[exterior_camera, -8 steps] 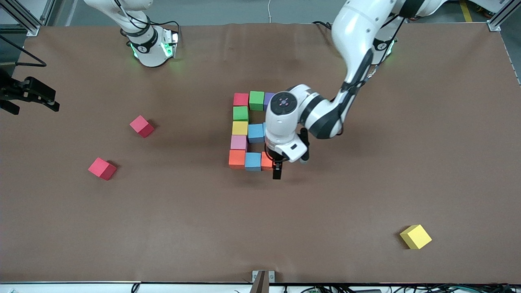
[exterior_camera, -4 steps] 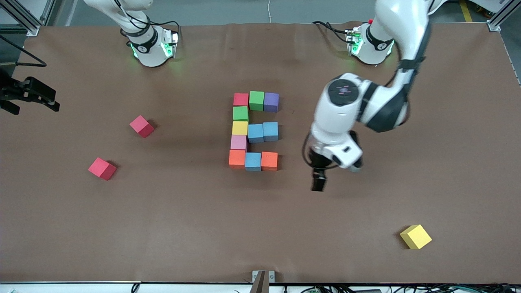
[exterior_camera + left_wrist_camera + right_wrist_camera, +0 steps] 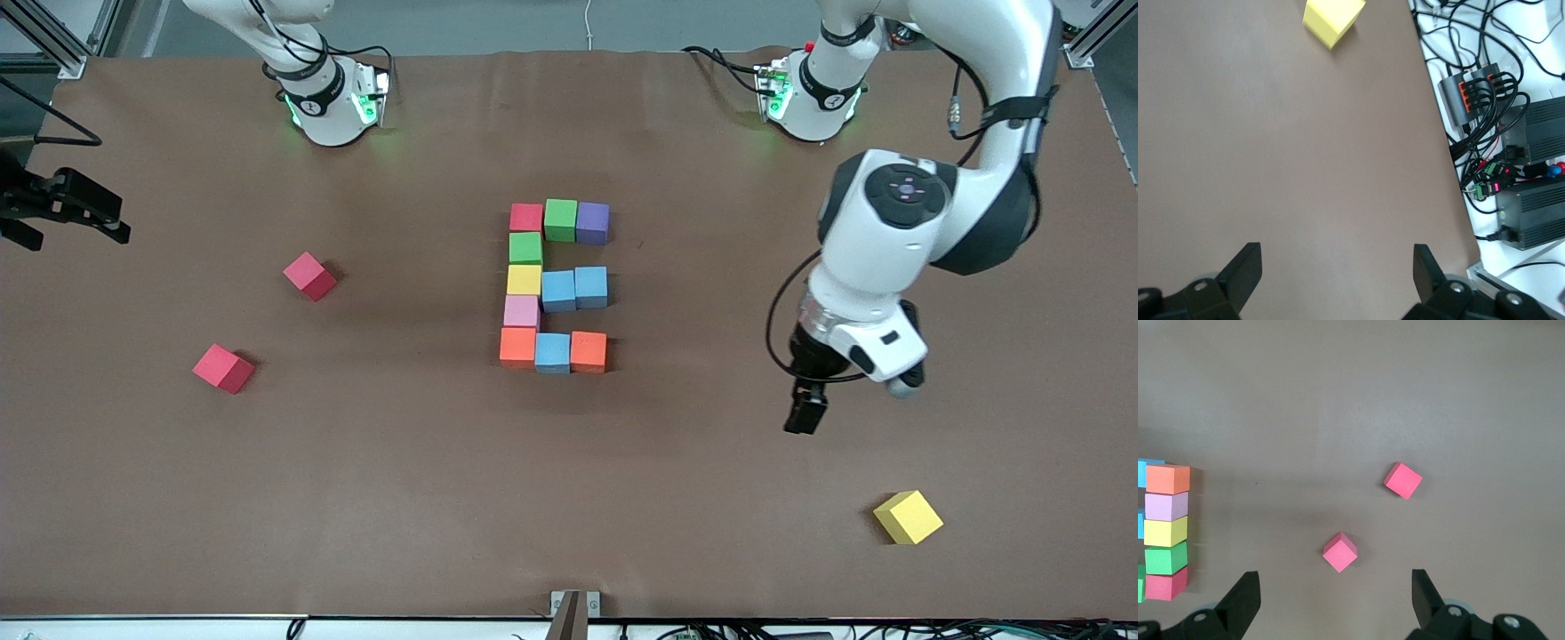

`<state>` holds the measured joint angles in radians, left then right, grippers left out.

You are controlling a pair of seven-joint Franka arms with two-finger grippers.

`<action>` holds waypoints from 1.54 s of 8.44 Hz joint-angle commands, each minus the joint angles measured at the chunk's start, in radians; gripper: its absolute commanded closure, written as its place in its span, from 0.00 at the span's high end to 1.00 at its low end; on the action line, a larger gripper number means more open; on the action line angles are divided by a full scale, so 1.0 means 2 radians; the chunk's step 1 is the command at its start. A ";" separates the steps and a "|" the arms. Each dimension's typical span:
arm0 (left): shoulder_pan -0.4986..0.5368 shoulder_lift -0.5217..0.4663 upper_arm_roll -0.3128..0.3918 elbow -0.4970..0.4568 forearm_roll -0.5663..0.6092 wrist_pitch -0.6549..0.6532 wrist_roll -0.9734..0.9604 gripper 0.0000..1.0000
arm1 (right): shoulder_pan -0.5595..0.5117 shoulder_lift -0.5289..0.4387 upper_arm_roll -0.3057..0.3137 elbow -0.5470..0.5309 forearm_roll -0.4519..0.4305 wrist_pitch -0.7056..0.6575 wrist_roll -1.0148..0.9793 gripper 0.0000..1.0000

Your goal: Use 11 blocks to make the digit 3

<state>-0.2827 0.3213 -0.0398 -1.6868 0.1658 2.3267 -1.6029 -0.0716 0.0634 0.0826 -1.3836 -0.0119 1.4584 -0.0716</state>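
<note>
Several blocks (image 3: 552,286) lie edge to edge mid-table: a red, green, purple row, a column of green, yellow, pink and orange, two light blue ones, then light blue and orange (image 3: 588,351). Two loose red blocks (image 3: 309,275) (image 3: 223,368) lie toward the right arm's end, also seen in the right wrist view (image 3: 1340,552) (image 3: 1403,481). A yellow block (image 3: 908,516) (image 3: 1333,20) lies near the front edge. My left gripper (image 3: 805,413) (image 3: 1337,273) hangs open and empty over bare table between the group and the yellow block. My right gripper (image 3: 1336,597) waits open, high over the red blocks.
Cables and black power boxes (image 3: 1498,133) lie just off the table's edge near the yellow block. My black right gripper juts in at the right arm's end. A small metal bracket (image 3: 573,604) sits at the front edge.
The left arm has swung away from the orange block at the group's front corner toward its own end of the table, open and empty. The orange block stays in place. The right arm has not moved.
</note>
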 commanded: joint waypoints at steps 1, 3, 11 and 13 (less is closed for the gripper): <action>0.046 -0.042 -0.012 -0.024 -0.027 -0.033 0.141 1.00 | 0.000 -0.001 0.001 -0.001 -0.005 -0.003 -0.006 1.00; 0.090 -0.065 -0.012 -0.024 -0.058 -0.072 0.293 1.00 | -0.001 -0.001 0.001 -0.001 -0.005 -0.003 -0.006 1.00; 0.122 -0.147 0.046 0.007 -0.095 -0.270 0.732 1.00 | 0.000 -0.001 0.001 -0.001 -0.005 -0.002 -0.005 1.00; 0.108 -0.180 0.056 0.007 -0.095 -0.319 0.735 1.00 | 0.000 -0.001 0.001 -0.001 -0.005 -0.002 -0.005 1.00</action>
<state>-0.0511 0.0031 0.0568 -1.6684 -0.0125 1.7332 -0.1548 -0.0716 0.0634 0.0825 -1.3837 -0.0121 1.4583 -0.0720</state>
